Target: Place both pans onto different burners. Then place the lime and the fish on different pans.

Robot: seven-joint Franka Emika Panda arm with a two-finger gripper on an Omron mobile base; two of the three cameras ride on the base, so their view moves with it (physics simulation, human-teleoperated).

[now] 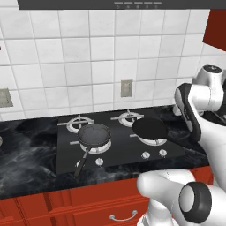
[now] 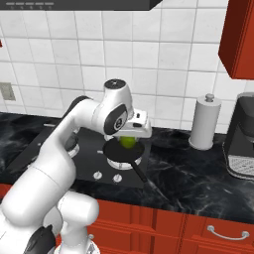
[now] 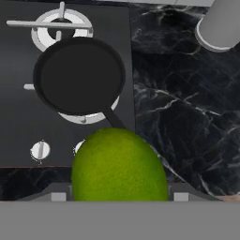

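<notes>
Gripper (image 2: 130,138) holds the lime (image 3: 119,165) in half-spread fingers off the handle side of the black pan (image 3: 79,75); firm, round, likely roll-prone.

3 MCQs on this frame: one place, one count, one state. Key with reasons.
1. Where is the small round bright green lime?
A. in the tool, off the handle side of the plain black pan
B. on the marble counter
C. inside the grey-black pan

2. How many round dark frying pans sit on the black glass cooktop?
A. one
B. two
C. three

3. What is in the plain black frying pan?
A. a fish
B. a lime
C. nothing

Key:
1 A: the hand view has the lime up close between the fingers, and the right base view shows it under the tool, in line with that pan.
2 B: the grey-black long-handled frying pan and the plain black one each rest on a silver-grey gas burner.
3 C: its dark base is bare.
</notes>
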